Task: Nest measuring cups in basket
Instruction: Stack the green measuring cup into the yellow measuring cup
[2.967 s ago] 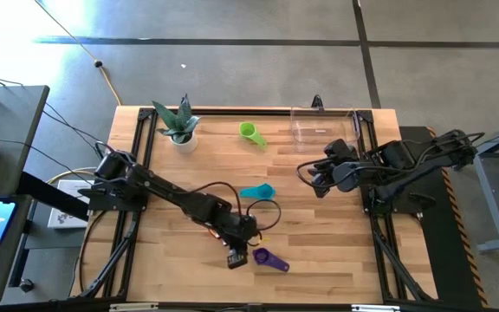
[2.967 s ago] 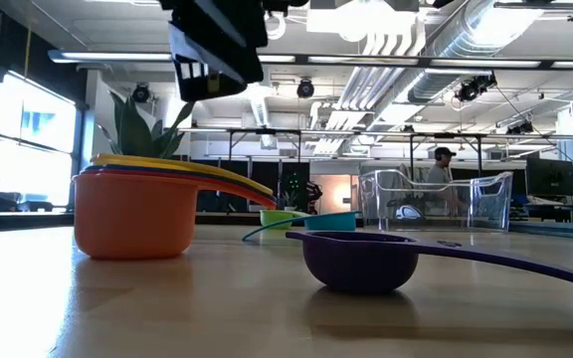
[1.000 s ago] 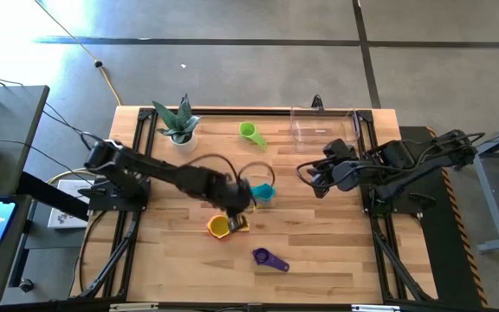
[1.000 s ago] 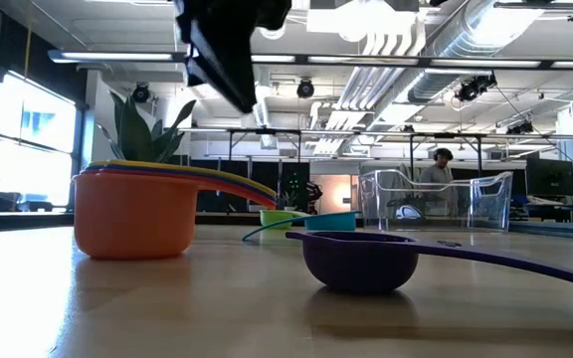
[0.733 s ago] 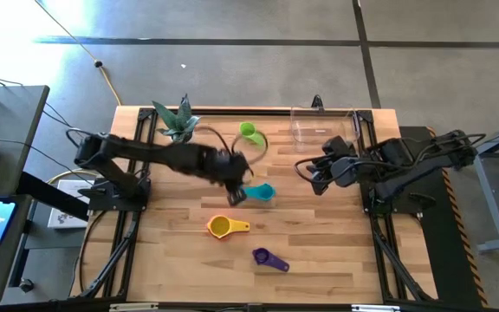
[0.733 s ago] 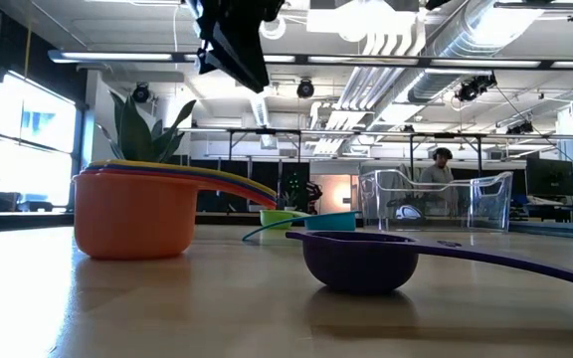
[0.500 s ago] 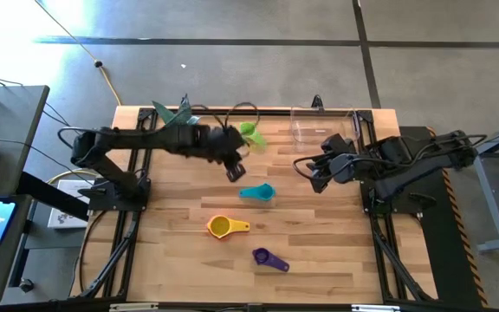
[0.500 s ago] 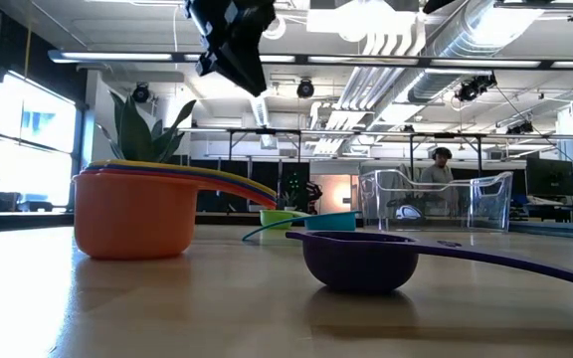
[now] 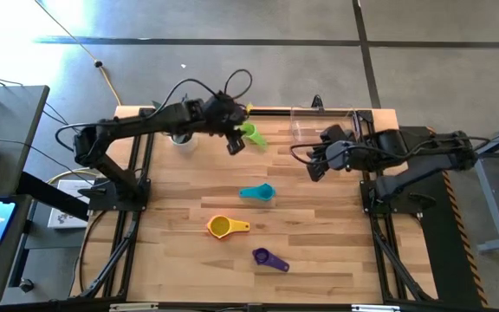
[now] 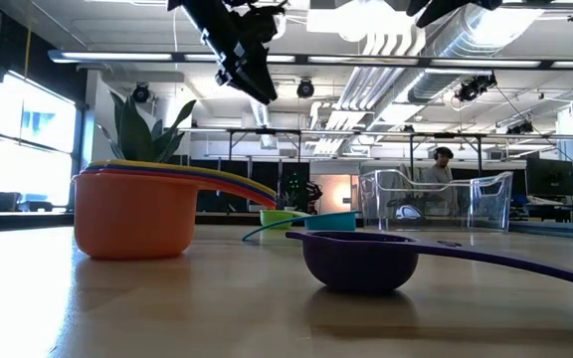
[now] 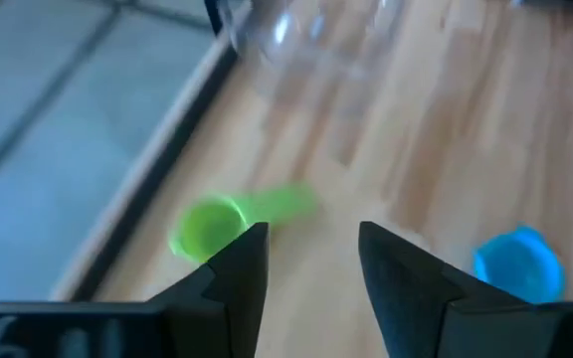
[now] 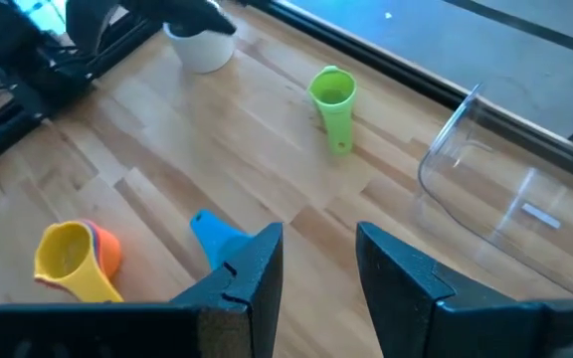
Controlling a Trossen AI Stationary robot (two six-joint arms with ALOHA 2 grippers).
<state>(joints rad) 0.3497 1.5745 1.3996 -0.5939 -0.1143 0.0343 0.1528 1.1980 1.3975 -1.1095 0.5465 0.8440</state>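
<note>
A green cup (image 9: 250, 133) lies on the table near the far edge, its handle pointing toward the front right; to its right is the basket (image 9: 322, 125), a clear bin lying on its side at the far right. My left gripper (image 9: 235, 145) hovers open just left of the green cup (image 11: 217, 225), touching nothing. A teal cup (image 9: 259, 191) sits mid-table. A nested stack with yellow on top and orange at the bottom (image 9: 225, 227) stands nearer, and a purple cup (image 9: 268, 257) lies near the front. My right gripper (image 9: 312, 169) hangs open in the air, near the basket.
The white pot with the plant (image 12: 199, 45) stands at the far left corner, partly under my left arm. Black frame rails run along the table's left and right sides. In the low view the orange stack (image 10: 137, 214) and purple cup (image 10: 361, 261) stand closest.
My left gripper has swung from above the yellow-topped stack, past the teal cup, toward the far edge, and now hangs beside the green cup. My right gripper has drifted a little toward the far edge. No cup has moved.
</note>
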